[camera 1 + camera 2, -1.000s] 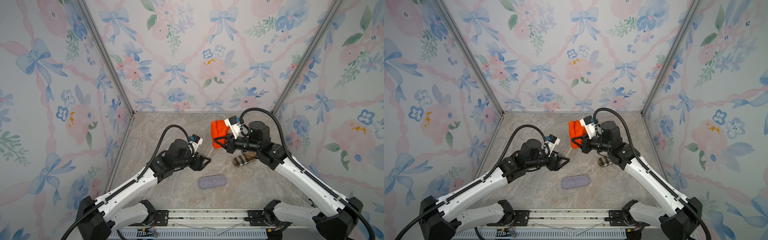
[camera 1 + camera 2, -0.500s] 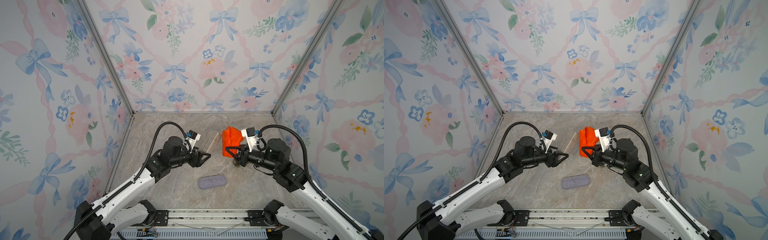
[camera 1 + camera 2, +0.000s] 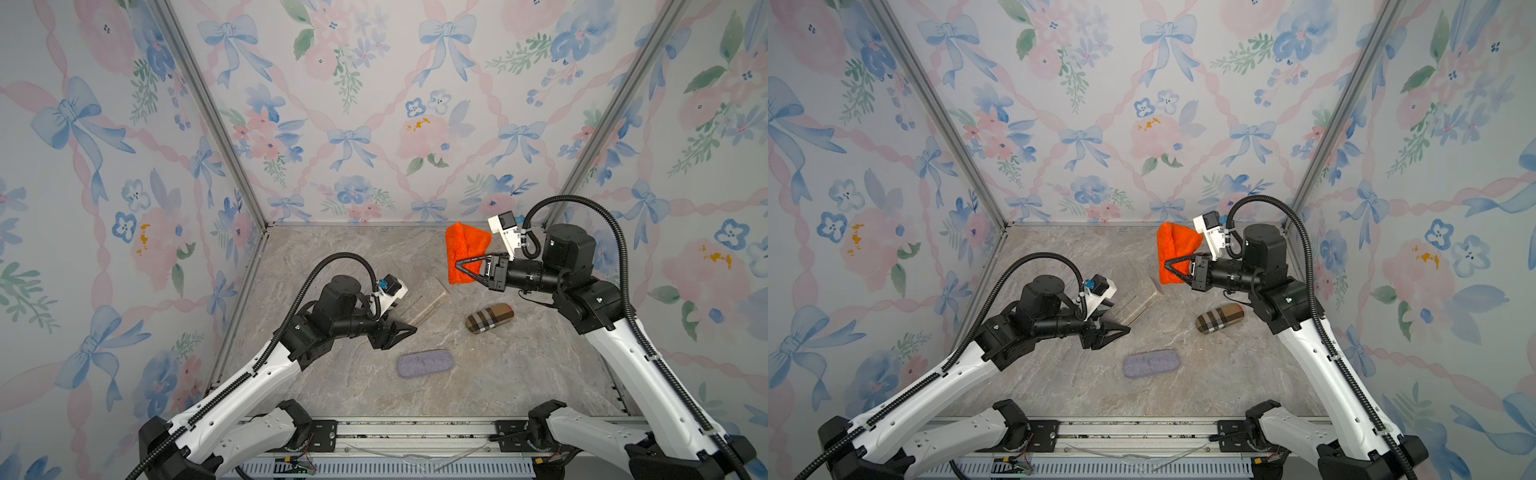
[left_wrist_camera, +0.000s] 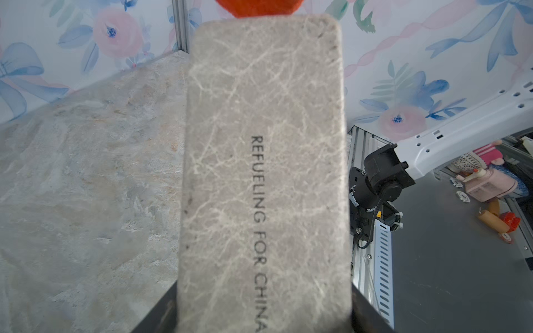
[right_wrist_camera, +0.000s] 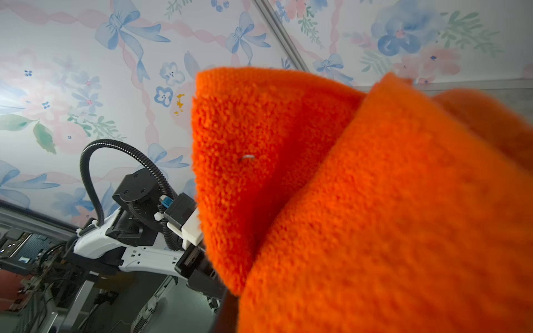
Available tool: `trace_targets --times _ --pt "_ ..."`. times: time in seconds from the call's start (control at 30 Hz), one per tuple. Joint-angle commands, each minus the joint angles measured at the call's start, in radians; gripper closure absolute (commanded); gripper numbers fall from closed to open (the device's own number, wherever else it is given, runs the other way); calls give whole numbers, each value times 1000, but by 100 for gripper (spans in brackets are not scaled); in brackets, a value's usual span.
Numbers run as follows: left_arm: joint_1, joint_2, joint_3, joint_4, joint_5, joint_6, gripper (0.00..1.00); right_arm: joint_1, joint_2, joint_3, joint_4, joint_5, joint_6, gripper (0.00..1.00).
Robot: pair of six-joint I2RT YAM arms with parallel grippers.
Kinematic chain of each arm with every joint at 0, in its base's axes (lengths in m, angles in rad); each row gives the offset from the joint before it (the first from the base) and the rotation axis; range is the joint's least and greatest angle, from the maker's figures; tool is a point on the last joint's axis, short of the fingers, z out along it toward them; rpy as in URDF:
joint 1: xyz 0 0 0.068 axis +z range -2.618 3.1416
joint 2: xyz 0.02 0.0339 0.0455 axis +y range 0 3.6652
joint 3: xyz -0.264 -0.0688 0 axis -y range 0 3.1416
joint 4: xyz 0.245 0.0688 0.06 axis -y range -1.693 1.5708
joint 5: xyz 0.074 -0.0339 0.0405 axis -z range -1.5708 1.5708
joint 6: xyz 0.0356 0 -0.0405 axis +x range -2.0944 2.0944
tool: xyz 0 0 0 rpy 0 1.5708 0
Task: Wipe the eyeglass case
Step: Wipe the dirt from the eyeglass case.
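The left arm [image 3: 253, 374] and right arm [image 3: 623, 357] share one build: long white links dotted with small dark screw holes, joined by blocky black motor housings and ending in black bases. A black corrugated hose runs along each white link and arcs over the wrist: the left hose [image 3: 332, 257] and the right hose [image 3: 565, 198]. The left camera [image 3: 392, 291] and right camera [image 3: 505, 235] sit in white mounts (each with a small blue plug). The left gripper [image 3: 413, 330] and right gripper [image 3: 457, 266] are black, with triangular open-frame fingers.
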Motion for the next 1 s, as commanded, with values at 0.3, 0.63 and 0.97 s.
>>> trace_targets --times 0.3,0.63,0.97 --pt "1 22 65 29 -101 54 83 161 25 -165 138 -99 257 100" --pt "3 -20 5 119 -62 22 82 14 -48 -162 -44 -96 214 100" --pt "2 -54 9 -51 -40 87 80 -69 -14 -2 -243 -112 16 100"
